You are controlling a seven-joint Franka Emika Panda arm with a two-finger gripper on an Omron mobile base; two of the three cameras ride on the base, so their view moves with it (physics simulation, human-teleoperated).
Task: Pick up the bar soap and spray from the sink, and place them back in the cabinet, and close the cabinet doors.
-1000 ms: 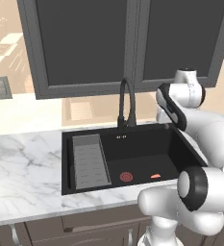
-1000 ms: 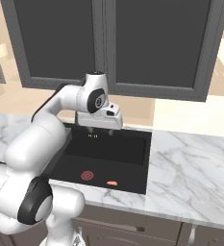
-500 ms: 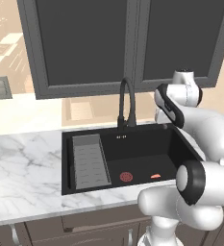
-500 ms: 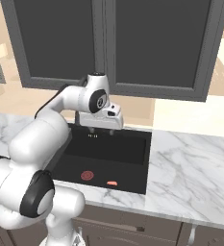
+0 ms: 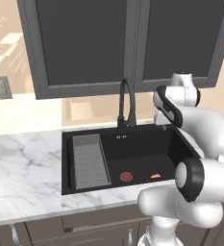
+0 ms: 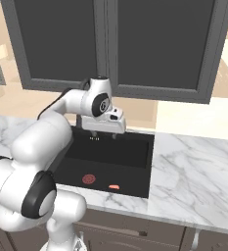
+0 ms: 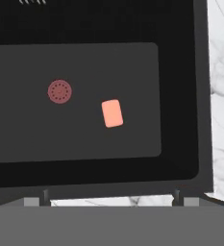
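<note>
Overhead, a grey-framed wall cabinet (image 5: 128, 43) with two large flat dark panes hangs closed above the white marble counter (image 5: 22, 173). Set into that counter is the black sink (image 5: 147, 146), with a grey ribbed tray insert (image 5: 90, 161) along its left side and a black gooseneck faucet (image 5: 127, 103) rising at its back rim. The white arm reaches over the basin, and its gripper (image 6: 104, 135) hangs above the sink's rear part with its jaws spread wide apart, holding nothing. On the basin floor lies a round dark-red drain disc (image 7: 59, 91). The bar soap (image 7: 112, 113), a small salmon-pink block, lies flat just beside the disc, apart from it and nearer the sink's right wall in the left base view.
</note>
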